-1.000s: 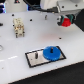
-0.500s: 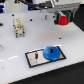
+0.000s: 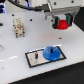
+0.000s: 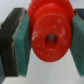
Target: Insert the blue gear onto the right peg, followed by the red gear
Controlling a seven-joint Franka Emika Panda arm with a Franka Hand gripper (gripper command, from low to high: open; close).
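In the exterior view, the gripper [image 3: 62, 21] holds the red gear [image 3: 63, 23] above the white table [image 3: 15, 55], well apart from the plate [image 3: 35, 60], where the blue gear [image 3: 52, 52] sits on the right side. In the wrist view, 2 teal pads [image 4: 22, 45] clamp the red gear [image 4: 49, 34].

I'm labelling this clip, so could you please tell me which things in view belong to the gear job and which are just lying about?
Job: red gear, held in the gripper; blue gear on the right peg; peg plate.
Lying about: small beige block on the table.
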